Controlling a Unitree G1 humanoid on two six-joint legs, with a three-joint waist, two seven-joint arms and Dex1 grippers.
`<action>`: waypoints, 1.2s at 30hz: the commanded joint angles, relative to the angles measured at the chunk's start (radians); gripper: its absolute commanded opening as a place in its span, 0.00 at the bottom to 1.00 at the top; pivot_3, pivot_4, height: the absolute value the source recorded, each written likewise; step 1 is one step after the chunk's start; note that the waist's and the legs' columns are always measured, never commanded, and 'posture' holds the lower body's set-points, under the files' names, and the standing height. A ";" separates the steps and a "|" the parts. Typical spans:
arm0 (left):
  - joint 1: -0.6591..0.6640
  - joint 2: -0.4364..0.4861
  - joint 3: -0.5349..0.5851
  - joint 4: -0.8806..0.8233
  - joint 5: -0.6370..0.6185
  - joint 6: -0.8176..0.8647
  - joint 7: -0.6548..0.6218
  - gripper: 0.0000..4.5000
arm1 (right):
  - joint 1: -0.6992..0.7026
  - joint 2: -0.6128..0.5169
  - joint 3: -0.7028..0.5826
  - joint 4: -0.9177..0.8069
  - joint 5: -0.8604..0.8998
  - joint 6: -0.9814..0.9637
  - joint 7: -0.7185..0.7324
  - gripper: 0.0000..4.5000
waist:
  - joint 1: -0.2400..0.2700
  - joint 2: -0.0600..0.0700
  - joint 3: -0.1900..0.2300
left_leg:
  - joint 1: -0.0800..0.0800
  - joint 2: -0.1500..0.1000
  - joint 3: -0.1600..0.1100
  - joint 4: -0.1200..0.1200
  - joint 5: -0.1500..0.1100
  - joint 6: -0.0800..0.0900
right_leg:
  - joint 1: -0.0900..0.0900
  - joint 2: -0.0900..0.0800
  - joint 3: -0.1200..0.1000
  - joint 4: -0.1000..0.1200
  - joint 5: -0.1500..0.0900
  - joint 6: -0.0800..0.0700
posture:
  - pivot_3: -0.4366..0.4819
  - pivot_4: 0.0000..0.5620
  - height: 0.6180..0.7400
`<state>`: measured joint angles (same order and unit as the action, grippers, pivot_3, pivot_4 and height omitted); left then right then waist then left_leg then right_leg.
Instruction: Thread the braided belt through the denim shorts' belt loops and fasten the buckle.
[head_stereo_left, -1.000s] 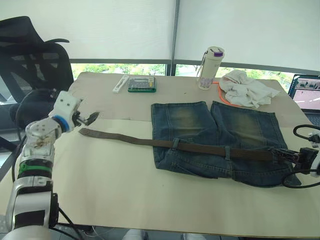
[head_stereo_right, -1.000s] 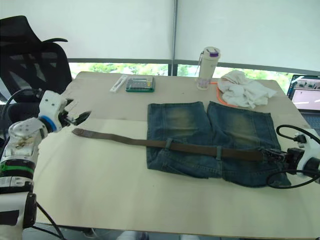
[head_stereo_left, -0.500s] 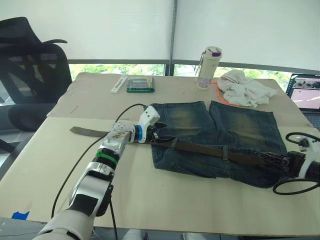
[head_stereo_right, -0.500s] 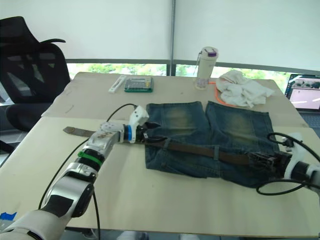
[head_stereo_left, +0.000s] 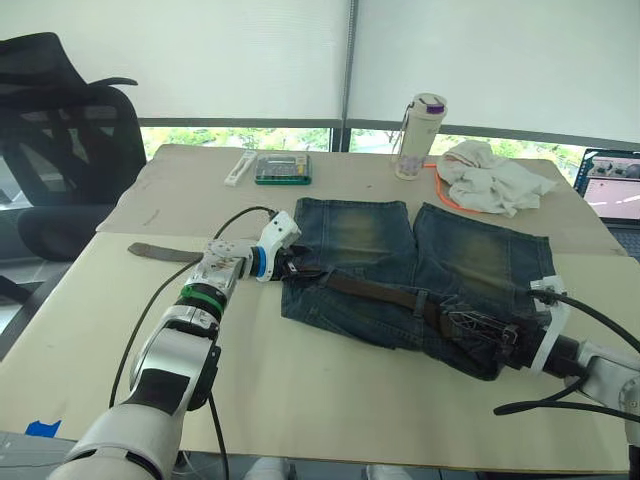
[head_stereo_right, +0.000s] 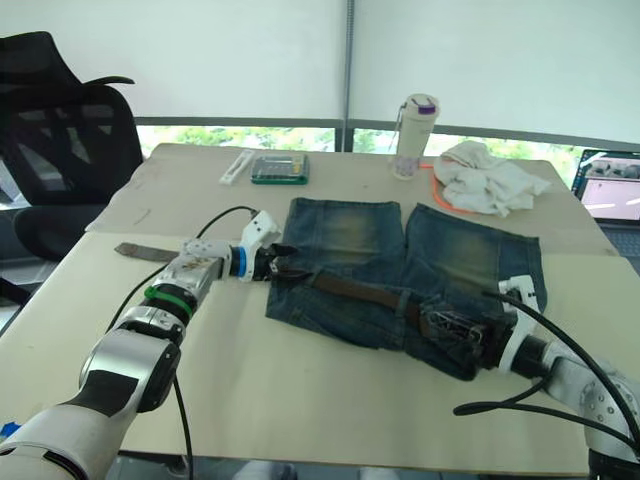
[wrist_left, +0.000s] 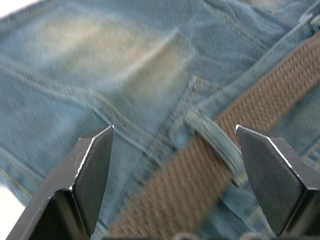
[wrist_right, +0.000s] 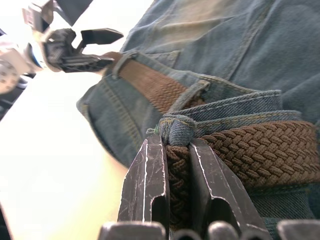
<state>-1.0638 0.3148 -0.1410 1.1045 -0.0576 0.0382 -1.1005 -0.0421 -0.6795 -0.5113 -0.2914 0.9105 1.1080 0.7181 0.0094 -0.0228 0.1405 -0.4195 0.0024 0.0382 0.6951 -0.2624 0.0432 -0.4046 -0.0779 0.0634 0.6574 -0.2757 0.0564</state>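
My right hand (wrist_right: 172, 175) is clamped on the belt (wrist_right: 260, 150) at the shorts' (head_stereo_left: 400, 250) bunched right end on the desk (head_stereo_left: 330, 400). My left hand (wrist_left: 175, 150) hovers spread over the belt near a loop (wrist_left: 215, 145), seemingly not touching.

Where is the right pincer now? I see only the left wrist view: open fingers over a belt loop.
Observer: The right pincer is shut on the braided belt, at the far right of the waistband of the denim shorts.
Operator: Does the strap have a loose end?
Observer: Yes, its free end lies flat on the table, to the left of the left pincer.
Operator: What lies behind the shorts?
Observer: A white cloth, near the leg hems.
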 joint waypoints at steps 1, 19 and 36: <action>-0.008 -0.022 0.002 0.014 0.018 -0.020 -0.015 0.91 | 0.036 -0.056 -0.071 0.005 0.017 -0.017 0.024 0.03 | 0.004 0.000 0.000 | 0.000 -0.001 0.000 0.000 0.000 0.000 | 0.000 0.000 0.000 0.000 0.000 0.000 | 0.48 0.27 1.00; -0.073 -0.103 0.112 0.135 -0.016 0.052 -0.045 0.29 | 0.151 -0.079 -0.122 -0.007 0.010 -0.094 -0.006 0.03 | 0.003 0.000 0.000 | -0.002 -0.003 -0.002 0.001 0.000 0.001 | 0.000 0.000 -0.001 -0.001 0.000 0.001 | 0.48 0.27 1.00; -0.331 -0.003 0.245 0.214 0.004 -0.112 0.369 0.00 | -0.800 -0.060 0.395 1.070 -0.623 -0.791 -0.054 0.03 | -0.043 -0.002 0.009 | 0.000 -0.004 0.000 0.004 0.002 0.000 | -0.003 0.000 0.003 -0.001 0.001 0.002 | 0.48 0.27 1.00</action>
<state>-1.3283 0.2834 0.0643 1.3400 -0.0576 -0.0196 -0.8719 -0.7566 -0.7144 -0.1204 0.6475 0.3873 0.4994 0.7068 -0.0334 -0.0249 0.1497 -0.4213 -0.0024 0.0377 0.6972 -0.2583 0.0422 -0.4114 -0.0792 0.0669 0.6581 -0.2744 0.0590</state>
